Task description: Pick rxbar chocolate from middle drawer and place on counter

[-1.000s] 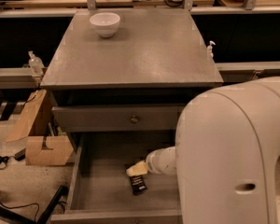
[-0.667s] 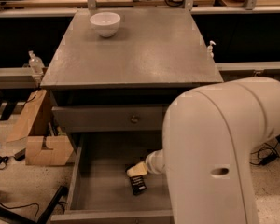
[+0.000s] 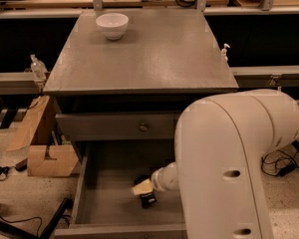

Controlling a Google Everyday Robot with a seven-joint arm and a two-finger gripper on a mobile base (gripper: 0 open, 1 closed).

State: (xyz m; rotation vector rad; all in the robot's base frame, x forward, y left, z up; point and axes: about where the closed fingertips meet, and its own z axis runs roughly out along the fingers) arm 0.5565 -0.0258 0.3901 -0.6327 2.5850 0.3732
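My gripper (image 3: 142, 187) hangs low in the open middle drawer (image 3: 109, 203), with the rxbar chocolate (image 3: 148, 199) lying on the drawer floor just at its 5 o'clock. Over the last second my bulky arm has swung left, yet the gripper has barely shifted. I cannot tell how far open it is, or whether it has hold. I judge the bar not yet lifted. The counter (image 3: 154, 54) waits at 12 o'clock, with a white bowl (image 3: 112, 25) at its 11.
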